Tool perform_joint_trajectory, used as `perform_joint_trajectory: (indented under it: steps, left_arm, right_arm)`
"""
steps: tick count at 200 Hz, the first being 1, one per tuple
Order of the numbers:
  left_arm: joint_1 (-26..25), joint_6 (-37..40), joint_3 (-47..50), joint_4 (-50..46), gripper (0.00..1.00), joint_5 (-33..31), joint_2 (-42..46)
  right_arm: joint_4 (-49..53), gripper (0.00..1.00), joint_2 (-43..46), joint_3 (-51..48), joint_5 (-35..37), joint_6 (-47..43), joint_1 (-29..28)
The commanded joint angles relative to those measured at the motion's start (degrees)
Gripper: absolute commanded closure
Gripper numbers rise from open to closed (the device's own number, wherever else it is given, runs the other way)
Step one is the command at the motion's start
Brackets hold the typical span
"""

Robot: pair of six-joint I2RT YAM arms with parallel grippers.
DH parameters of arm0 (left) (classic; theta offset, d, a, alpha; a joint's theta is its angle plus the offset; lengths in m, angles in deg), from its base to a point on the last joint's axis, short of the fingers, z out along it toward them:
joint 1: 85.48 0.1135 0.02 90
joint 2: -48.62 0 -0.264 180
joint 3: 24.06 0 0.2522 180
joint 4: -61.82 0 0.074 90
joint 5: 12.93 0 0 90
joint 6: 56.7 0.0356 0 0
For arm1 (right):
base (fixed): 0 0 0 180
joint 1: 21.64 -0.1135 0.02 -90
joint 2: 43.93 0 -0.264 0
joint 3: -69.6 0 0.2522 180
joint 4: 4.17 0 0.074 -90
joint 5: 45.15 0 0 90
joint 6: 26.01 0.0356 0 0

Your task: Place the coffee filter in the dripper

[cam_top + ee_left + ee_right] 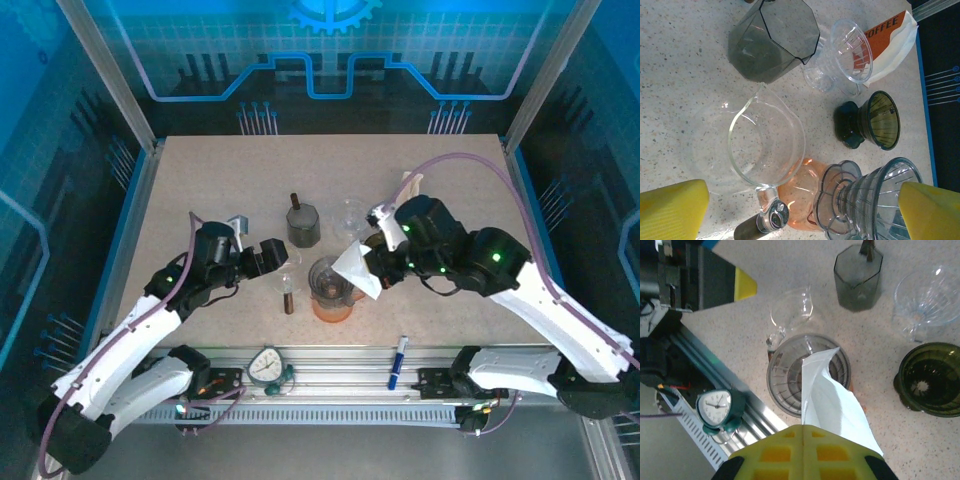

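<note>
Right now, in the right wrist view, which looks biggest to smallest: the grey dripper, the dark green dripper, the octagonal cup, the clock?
1. grey dripper
2. dark green dripper, cut off at the frame edge
3. octagonal cup
4. clock, nearly the cup's size, so unsure

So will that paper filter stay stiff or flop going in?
Likely floppy: the filter is thin creased paper, bending beyond the right gripper. Probably very light, so it may shift in the ribbed dripper.

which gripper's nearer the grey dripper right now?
Right. The right gripper holds the filter just above the grey dripper; the left gripper sits open off to its left.
</note>
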Motion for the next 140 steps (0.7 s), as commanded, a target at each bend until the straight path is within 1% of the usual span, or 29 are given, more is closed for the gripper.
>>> perform_joint_trajectory:
  steps: [1, 37, 70, 109, 140]
  left_arm:
    - [0.1, -1.0, -2.2, 1.0, 0.02, 2.5, -0.2]
    - [-0.1, -1.3, -2.0, 1.3, 0.02, 3.1, 0.0]
    - [-0.1, -1.4, -1.6, 2.0, 0.02, 3.6, 0.6]
    - [-0.2, -1.6, -1.1, 2.5, 0.01, 4.0, 0.7]
    - [-0.3, -1.8, -1.1, 2.7, 0.01, 4.4, 0.7]
  right_arm:
    - [4.3, 1.0, -3.8, 3.3, 1.1, -0.1, -1.7]
    - [6.1, 1.0, -11.1, 8.3, 1.1, -1.9, -3.3]
    - [6.8, 1.0, -16.6, 10.9, 0.4, -3.2, -3.9]
    - [3.6, 1.0, -19.8, 9.7, -0.7, -3.7, -3.9]
    - [0.3, 1.0, -21.3, 7.4, -0.2, -3.6, -3.8]
